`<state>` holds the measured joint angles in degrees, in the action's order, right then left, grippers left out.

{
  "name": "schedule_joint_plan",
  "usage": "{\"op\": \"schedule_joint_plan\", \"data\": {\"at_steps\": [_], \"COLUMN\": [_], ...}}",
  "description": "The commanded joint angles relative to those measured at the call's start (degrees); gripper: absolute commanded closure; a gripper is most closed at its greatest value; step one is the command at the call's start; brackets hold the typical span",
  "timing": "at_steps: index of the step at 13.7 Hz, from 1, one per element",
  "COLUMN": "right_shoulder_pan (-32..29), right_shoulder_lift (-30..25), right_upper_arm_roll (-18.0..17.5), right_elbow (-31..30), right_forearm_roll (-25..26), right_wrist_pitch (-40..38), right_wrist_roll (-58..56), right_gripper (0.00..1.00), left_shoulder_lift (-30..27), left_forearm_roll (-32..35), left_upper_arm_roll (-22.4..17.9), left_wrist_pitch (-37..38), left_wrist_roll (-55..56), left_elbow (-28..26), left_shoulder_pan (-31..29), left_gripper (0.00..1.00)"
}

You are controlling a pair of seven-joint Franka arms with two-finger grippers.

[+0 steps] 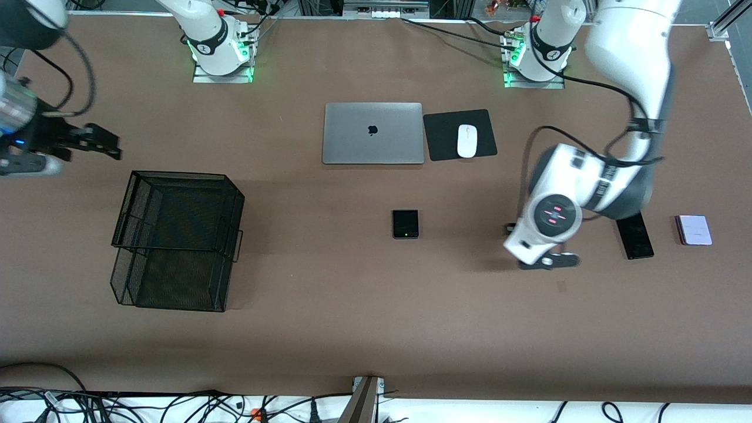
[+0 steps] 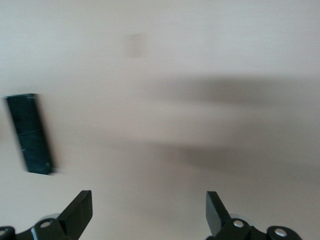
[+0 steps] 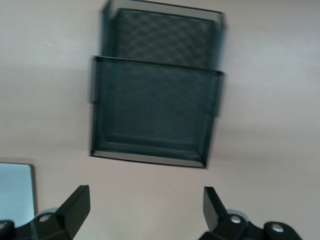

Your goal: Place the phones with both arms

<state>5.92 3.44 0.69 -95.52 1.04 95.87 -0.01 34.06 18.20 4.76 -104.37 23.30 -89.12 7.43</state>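
Brown tabletop, laptop [image 1: 373, 133] as landmark: the long black phone [image 1: 634, 235] lies nearer the camera, toward the left arm's end, beside the left gripper [image 1: 543, 262] (jaws apart, empty). Right gripper [image 1: 97, 143] is moving, jaws apart.

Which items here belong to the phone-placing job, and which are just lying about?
Job:
small black phone
long black phone
lilac phone
left gripper, open over bare table
right gripper, open near the mesh tray

Lying about:
laptop
mouse
mouse pad
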Motion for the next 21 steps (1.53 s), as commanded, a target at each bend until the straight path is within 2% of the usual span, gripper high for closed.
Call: {"op": "schedule_joint_plan", "data": {"at_steps": [1, 3, 5, 8, 10, 12, 16, 19, 21], "right_shoulder_pan": [9.5, 17.3, 24.1, 33.0, 36.8, 39.9, 43.9, 45.0, 45.0], "right_shoulder_lift": [3.7, 7.5, 12.9, 27.4, 36.9, 42.4, 47.4, 51.9, 54.4], "right_upper_arm_roll": [0.1, 0.1, 0.1, 0.2, 0.4, 0.3, 0.9, 1.1, 1.2], "right_elbow": [0.7, 0.8, 3.2, 17.2, 28.0, 33.7, 34.0, 34.0, 34.0], "right_forearm_roll": [-0.5, -0.5, -0.5, 0.0, 0.1, 0.0, 0.7, 3.0, 4.7], "right_wrist_pitch": [4.0, 8.5, 12.6, 14.4, 14.8, 17.4, 23.8, 29.2, 32.1], "right_wrist_roll": [12.6, 24.6, 34.3, 44.3, 49.8, 54.4, 58.6, 59.9, 60.0], "right_gripper": [0.00, 0.00, 0.00, 0.00, 0.00, 0.00, 0.00, 0.00, 0.00], "left_shoulder_lift": [0.0, 0.7, 0.7, 1.9, 1.9, 2.2, 3.5, 4.2, 4.2], "left_forearm_roll": [1.8, 1.1, 0.7, -3.5, -4.2, -4.2, -4.3, -8.7, -9.1], "left_upper_arm_roll": [1.4, 1.5, 1.7, 2.0, 2.1, 2.1, 2.3, 2.3, 2.4], "left_wrist_pitch": [-0.9, -4.5, -6.0, -17.0, -23.3, -26.7, -31.1, -31.2, -31.1], "left_wrist_roll": [-7.9, -18.9, -24.2, -32.9, -36.4, -36.8, -36.9, -36.9, -36.9], "left_elbow": [-1.6, -1.6, -1.6, -6.6, -9.8, -11.6, -14.4, -14.5, -14.5], "left_shoulder_pan": [-11.8, -18.4, -23.4, -28.8, -30.3, -31.2, -33.5, -33.5, -33.5], "left_gripper": [0.00, 0.00, 0.00, 0.00, 0.00, 0.00, 0.00, 0.00, 0.00]}}
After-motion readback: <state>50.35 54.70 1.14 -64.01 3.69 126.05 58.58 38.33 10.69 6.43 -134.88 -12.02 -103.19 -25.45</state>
